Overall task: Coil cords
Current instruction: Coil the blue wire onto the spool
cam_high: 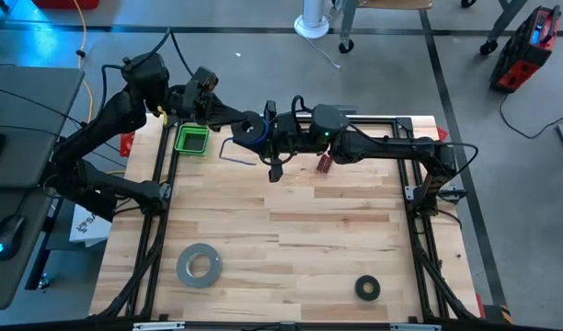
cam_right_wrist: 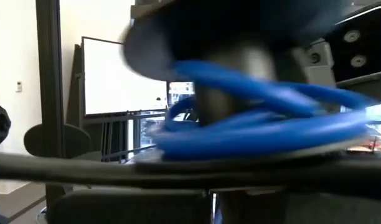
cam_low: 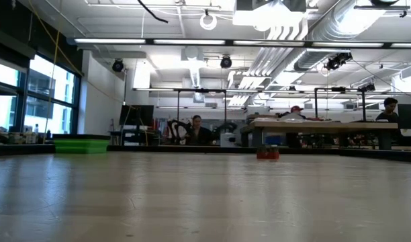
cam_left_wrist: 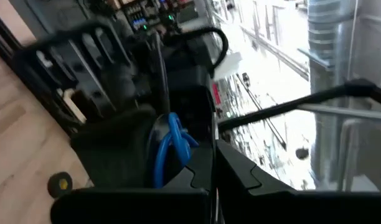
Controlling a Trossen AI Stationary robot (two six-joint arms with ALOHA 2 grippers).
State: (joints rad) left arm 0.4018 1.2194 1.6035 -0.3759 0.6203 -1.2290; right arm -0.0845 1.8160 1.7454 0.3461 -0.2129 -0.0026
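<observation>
A small black spool (cam_high: 252, 121) with blue cord (cam_high: 251, 133) wound on it hangs above the table's far middle, between my two grippers. My left gripper (cam_high: 237, 121) comes at it from the left and my right gripper (cam_high: 270, 136) from the right; both are shut. In the right wrist view the cord's turns (cam_right_wrist: 259, 124) wrap the spool's core (cam_right_wrist: 231, 93) between its two flanges. A loose tail of cord (cam_high: 232, 153) bends away below the spool, toward the table's left. My left gripper (cam_left_wrist: 210, 180) is shut where a strand of the blue cord (cam_left_wrist: 160, 163) runs down to its fingers. The fingers point level, from the table's left. The exact place of contact is hidden behind the fingers. My right gripper (cam_right_wrist: 212, 202) is shut at the spool's lower flange (cam_right_wrist: 178, 163), coming level from the table's right. The flange hides the fingertips, so the kind of hold does not show. The spool is lifted clear of the table.
A green bin (cam_high: 191, 140) stands at the far left, close under my left arm. A small red thing (cam_high: 324, 163) lies below my right arm. A grey tape roll (cam_high: 199, 265) and a black ring (cam_high: 367, 288) lie near the front edge.
</observation>
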